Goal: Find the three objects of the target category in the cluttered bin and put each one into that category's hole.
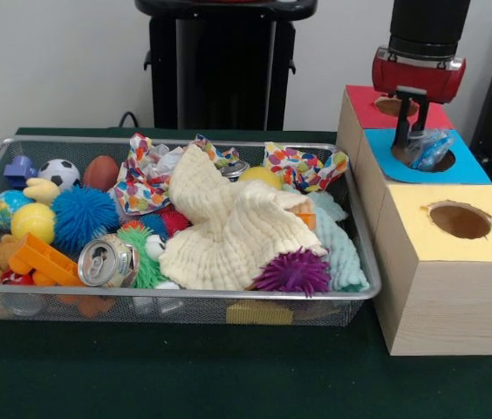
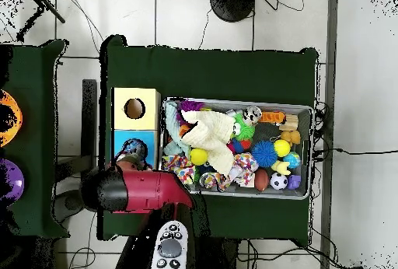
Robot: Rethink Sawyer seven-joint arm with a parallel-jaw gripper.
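The silver wire mesh bin (image 1: 176, 140) lies left of three boxes and is full of toys; it also shows in the overhead view (image 2: 311, 151). One crumpled clear and blue plastic bag sits at the mouth of the round hole (image 1: 443, 161) in the blue-topped box (image 1: 471, 168). My gripper (image 1: 412, 138) hangs straight down over that hole, right against the bag's left side. Whether it grips the bag cannot be made out. In the overhead view my red arm (image 2: 148, 192) reaches over the blue box (image 2: 124, 143). No other such bag shows plainly in the bin.
A red-topped box (image 1: 361, 106) stands behind the blue one and a yellow-topped box (image 1: 490, 240) in front. A cream cloth (image 1: 228, 227), a silver can (image 1: 106, 260), spiky balls (image 1: 294, 272), a blue spiky ball (image 1: 83, 216) and patterned cloths (image 1: 141, 179) fill the bin.
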